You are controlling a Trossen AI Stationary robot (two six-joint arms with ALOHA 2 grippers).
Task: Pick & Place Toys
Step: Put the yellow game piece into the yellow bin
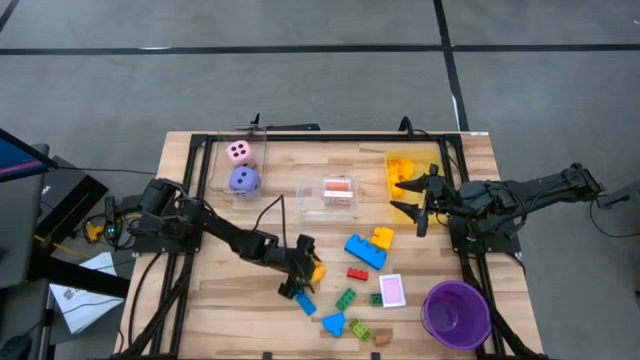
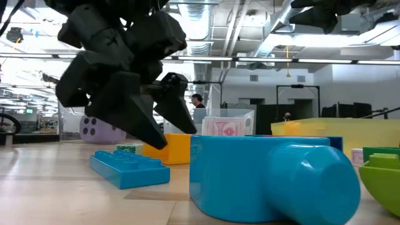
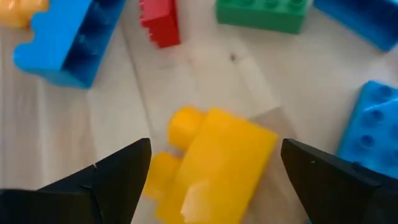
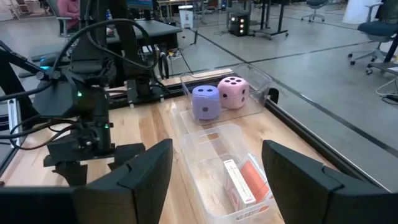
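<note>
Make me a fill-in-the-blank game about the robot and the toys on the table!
1. The left end effector hangs open over a ____ brick.
2. The pink die and the ____ die share one clear bin.
3. The round cup is ____.
4. The right end effector is above the ____ bin.

Missing words: yellow, purple, purple, yellow

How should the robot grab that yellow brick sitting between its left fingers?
Probably from straight above, closing the left gripper on the two long flat sides of the yellow brick. It lies flat on the table with studs sticking out one end, and the open fingers already flank it.
</note>
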